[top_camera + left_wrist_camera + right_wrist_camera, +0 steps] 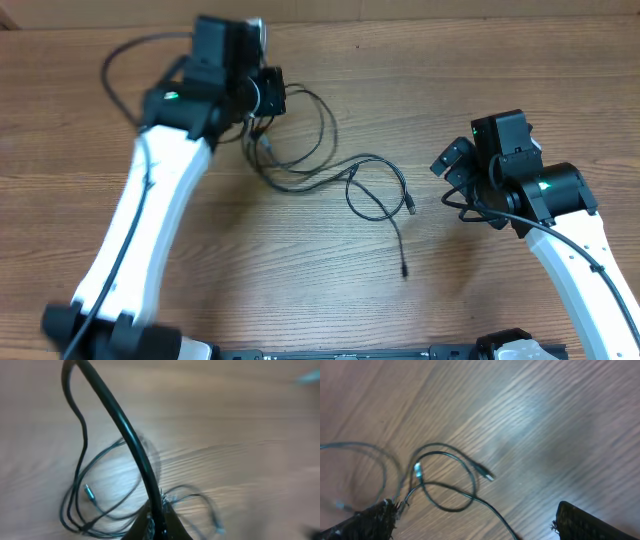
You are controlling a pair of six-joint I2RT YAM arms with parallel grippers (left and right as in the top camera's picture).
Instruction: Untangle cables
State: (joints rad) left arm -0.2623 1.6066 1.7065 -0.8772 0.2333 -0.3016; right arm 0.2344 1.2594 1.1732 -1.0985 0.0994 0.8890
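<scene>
The cables (352, 190) are thin black cords lying in loose loops on the wooden table, from under my left gripper toward the centre, with one plug end (404, 268) trailing toward the front. My left gripper (268, 100) hangs over the tangle's far-left end. In the left wrist view this gripper (159, 510) is shut on one black cable (125, 430) that rises steeply out of the jaws, above the other loops (75, 505). My right gripper (448, 165) stands open to the right of the tangle. Its wrist view shows a cable loop (470, 485) and a plug (487, 475) ahead of the open gripper (475, 512).
A black wire (108, 75) arcs out to the left of the left arm. The table's far edge (420, 12) runs along the top of the overhead view. Bare wooden tabletop (330, 300) lies in front of the cables.
</scene>
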